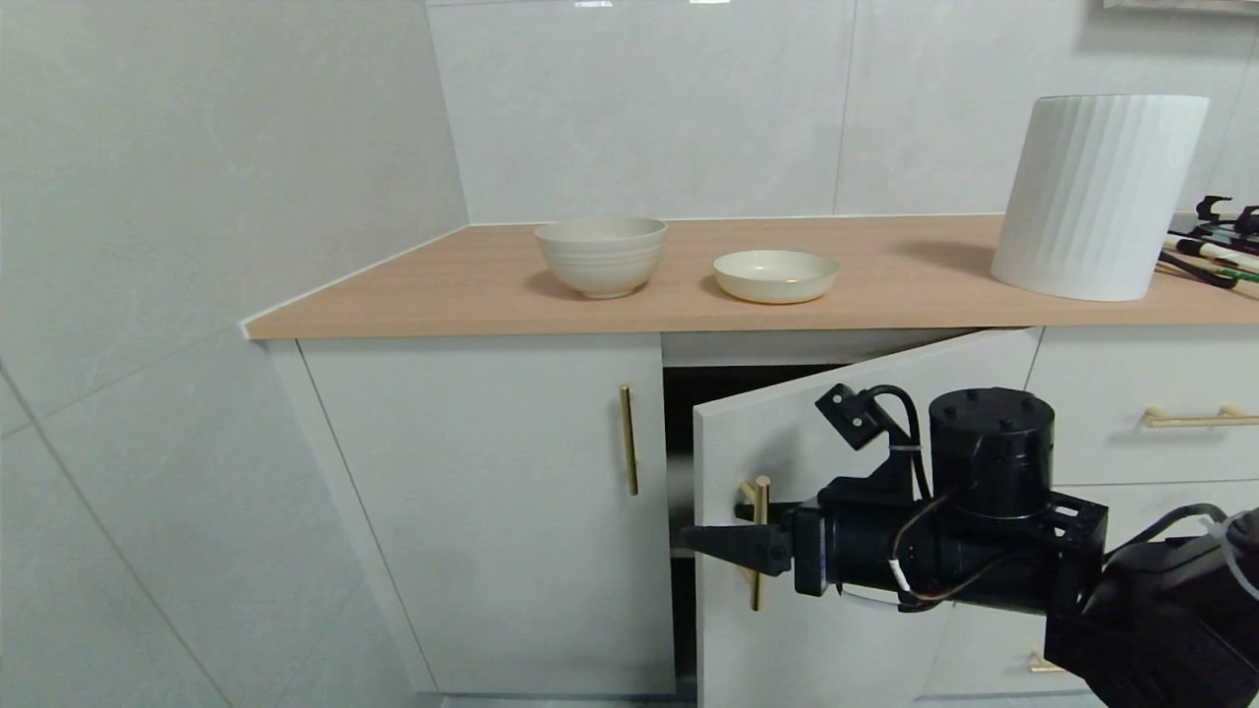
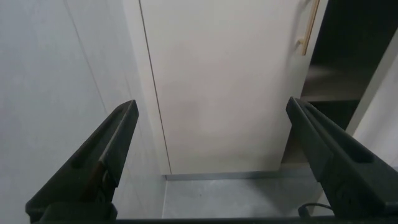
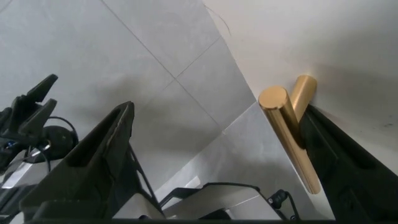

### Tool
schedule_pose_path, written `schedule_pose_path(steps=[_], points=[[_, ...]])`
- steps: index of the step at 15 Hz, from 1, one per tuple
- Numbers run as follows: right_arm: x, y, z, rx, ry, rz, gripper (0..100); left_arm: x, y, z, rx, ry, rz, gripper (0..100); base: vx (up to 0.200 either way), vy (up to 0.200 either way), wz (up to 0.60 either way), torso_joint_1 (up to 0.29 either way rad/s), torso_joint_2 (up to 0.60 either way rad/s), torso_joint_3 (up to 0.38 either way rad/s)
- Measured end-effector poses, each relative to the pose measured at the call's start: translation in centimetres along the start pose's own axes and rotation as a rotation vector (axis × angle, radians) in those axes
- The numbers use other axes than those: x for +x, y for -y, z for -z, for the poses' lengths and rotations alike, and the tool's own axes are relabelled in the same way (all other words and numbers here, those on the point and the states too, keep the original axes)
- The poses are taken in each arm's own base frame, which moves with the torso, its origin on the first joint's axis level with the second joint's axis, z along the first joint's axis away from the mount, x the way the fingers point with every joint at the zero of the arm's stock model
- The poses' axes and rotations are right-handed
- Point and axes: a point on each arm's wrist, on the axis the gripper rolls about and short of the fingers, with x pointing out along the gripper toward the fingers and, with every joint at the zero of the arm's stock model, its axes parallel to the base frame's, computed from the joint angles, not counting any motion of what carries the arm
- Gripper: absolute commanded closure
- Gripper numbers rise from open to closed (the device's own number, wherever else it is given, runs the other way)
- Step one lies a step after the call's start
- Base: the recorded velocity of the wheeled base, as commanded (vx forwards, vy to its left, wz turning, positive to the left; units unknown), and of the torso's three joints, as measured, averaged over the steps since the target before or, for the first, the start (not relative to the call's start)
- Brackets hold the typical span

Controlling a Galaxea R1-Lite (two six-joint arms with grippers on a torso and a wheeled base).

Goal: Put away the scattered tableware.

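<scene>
A ribbed cream bowl (image 1: 601,254) and a shallow cream dish (image 1: 775,274) sit on the wooden countertop (image 1: 472,285). Below them the right-hand cabinet door (image 1: 787,423) stands partly open. My right gripper (image 1: 723,526) is at that door's brass handle (image 1: 758,536). In the right wrist view the right gripper (image 3: 217,118) is open, with the brass handle (image 3: 287,134) between its fingers, close against one finger (image 3: 348,168). My left gripper (image 2: 211,106) is open and holds nothing, low before the closed left cabinet door (image 2: 217,81).
A tall white ribbed container (image 1: 1097,195) stands at the right of the counter, with several utensils (image 1: 1215,254) beyond it. A drawer with a brass pull (image 1: 1190,419) lies right of the open door. A tiled wall (image 1: 148,344) bounds the left side.
</scene>
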Motion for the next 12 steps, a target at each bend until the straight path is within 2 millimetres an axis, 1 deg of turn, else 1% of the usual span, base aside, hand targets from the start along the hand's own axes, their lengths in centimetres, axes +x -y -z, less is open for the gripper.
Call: schedule_pose_path(steps=[3, 5, 6, 7, 8, 9, 10, 11, 12], points=[[-0.3, -0.3, 0.3, 0.0, -0.005, -0.006, 0, 0.0, 0.0, -0.1, 0.0, 0.004, 0.013, 0, 0.0, 0.0, 0.0, 0.0, 0.0, 0.0], [-0.4, -0.3, 0.5, 0.002, -0.01, -0.007, 0, -0.3, 0.2, -0.9, -0.021, 0.028, 0.079, 0, 0.0, 0.0, 0.0, 0.0, 0.0, 0.0], [-0.4, -0.4, 0.5, 0.002, -0.011, -0.008, 0, -0.8, 0.3, -2.4, -0.045, 0.058, 0.134, 0, 0.0, 0.0, 0.0, 0.0, 0.0, 0.0], [-0.5, -0.4, 0.5, 0.003, -0.013, -0.009, 0, -1.4, 0.4, -4.4, -0.067, 0.084, 0.208, 0, 0.0, 0.0, 0.0, 0.0, 0.0, 0.0], [-0.5, -0.4, 0.5, 0.003, -0.013, -0.01, 0, -1.7, 0.5, -6.3, -0.082, 0.085, 0.267, 0, 0.0, 0.0, 0.0, 0.0, 0.0, 0.0], [-0.5, -0.4, 0.5, 0.003, -0.012, -0.011, 0, -1.6, 0.6, -8.2, -0.094, 0.069, 0.319, 0, 0.0, 0.0, 0.0, 0.0, 0.0, 0.0], [-0.6, -0.4, 0.5, 0.003, -0.012, -0.012, 0, -0.9, 0.6, -10.3, -0.106, 0.038, 0.369, 0, 0.0, 0.0, 0.0, 0.0, 0.0, 0.0], [-0.6, -0.5, 0.4, 0.003, -0.012, -0.012, 0, 0.1, 0.7, -12.2, -0.119, -0.003, 0.424, 0, 0.0, 0.0, 0.0, 0.0, 0.0, 0.0], [-0.6, -0.5, 0.4, 0.002, -0.011, -0.013, 0, 1.5, 0.7, -14.0, -0.135, -0.052, 0.485, 0, 0.0, 0.0, 0.0, 0.0, 0.0, 0.0]])
